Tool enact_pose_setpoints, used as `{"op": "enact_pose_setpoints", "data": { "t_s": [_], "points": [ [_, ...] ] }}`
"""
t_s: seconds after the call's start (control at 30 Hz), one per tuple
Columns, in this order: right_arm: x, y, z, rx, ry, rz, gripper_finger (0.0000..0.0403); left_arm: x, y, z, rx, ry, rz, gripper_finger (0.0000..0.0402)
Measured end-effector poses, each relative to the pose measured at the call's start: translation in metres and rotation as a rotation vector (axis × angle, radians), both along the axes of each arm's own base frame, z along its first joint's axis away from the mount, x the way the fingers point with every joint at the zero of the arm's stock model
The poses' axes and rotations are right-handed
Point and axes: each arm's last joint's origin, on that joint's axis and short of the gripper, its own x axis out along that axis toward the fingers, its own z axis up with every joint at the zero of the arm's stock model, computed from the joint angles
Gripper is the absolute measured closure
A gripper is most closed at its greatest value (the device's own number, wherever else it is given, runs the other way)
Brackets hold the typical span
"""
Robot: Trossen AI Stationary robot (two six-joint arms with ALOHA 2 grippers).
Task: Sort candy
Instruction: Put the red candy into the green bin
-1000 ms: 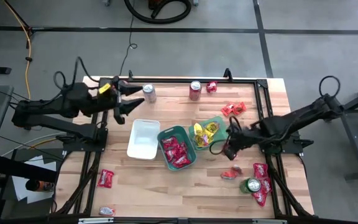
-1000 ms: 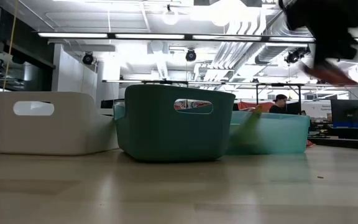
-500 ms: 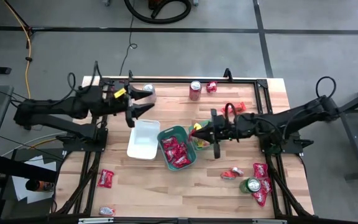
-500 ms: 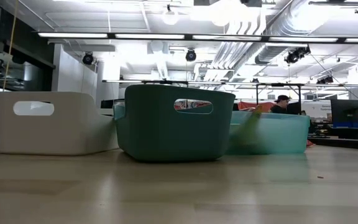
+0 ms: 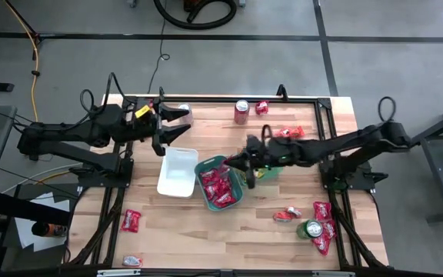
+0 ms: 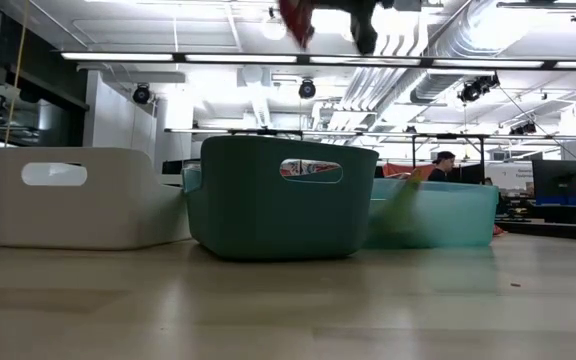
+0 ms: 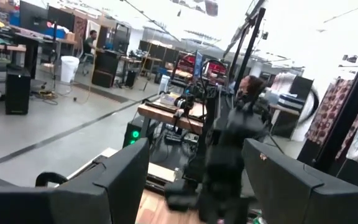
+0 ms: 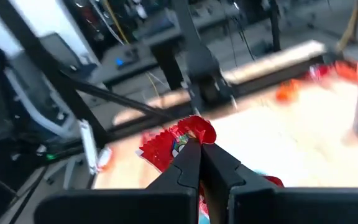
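Candy (image 8: 178,140), a red crinkly packet, sits pinched between the closed fingers of the right gripper (image 5: 239,164), which is reached across the table and held above the dark teal tray (image 5: 220,183). That tray already holds red packets, so the carried packet appears to belong there. The relation that matters is vertical: the tray lies directly beneath and slightly toward the front edge from the fingertips, so a release probably needs little or no sideways travel. In the low view the gripper and a flash of red show at the top edge, well clear of the tray rim. The packet's long axis cannot be judged from the overhead view; in the right wrist view it fans out past the fingertips. A lighter teal tray (image 5: 270,171) with yellow packets lies just beside, under the right arm, and a white tray (image 5: 177,171) stands on the other side. The left gripper (image 5: 170,128) waits with fingers spread near the far edge, just beyond the white tray, holding nothing; the right arm is the nearer.
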Motion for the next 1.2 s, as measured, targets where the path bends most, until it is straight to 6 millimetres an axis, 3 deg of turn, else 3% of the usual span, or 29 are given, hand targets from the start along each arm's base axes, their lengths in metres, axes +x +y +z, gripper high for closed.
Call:
{"op": "enact_pose_setpoints", "data": {
  "t_s": [0.23,0.4,0.5,0.7,0.9,1.07,1.2],
  "points": [
    [0.025,-0.002,-0.05,0.014,0.178,-0.021,0.0374,-0.002,0.0,0.001,-0.001,-0.003,-0.001,0.0154],
    [0.03,-0.001,-0.072,0.015,0.278,-0.025,0.029,-0.002,0.0,0.001,0.0,-0.002,-0.001,0.0154],
    [0.031,-0.001,-0.074,0.028,0.283,-0.034,0.023,-0.002,0.0,0.0,-0.001,0.002,0.0,0.0154],
    [0.031,-0.001,-0.061,-0.017,0.231,-0.015,0.0136,-0.002,0.0,-0.002,-0.017,0.021,-0.003,0.0154],
    [0.028,-0.001,-0.014,-0.136,0.121,0.042,0.0112,0.001,-0.013,-0.011,-0.122,0.089,-0.125,0.0155],
    [0.022,-0.006,0.016,-0.261,0.116,0.012,0.0112,-0.004,-0.039,-0.037,-0.249,0.358,-0.265,0.016],
    [0.02,-0.014,0.023,-0.307,0.168,-0.043,0.0112,-0.02,-0.066,-0.063,-0.455,0.664,-0.376,0.0161]
  ]
}}
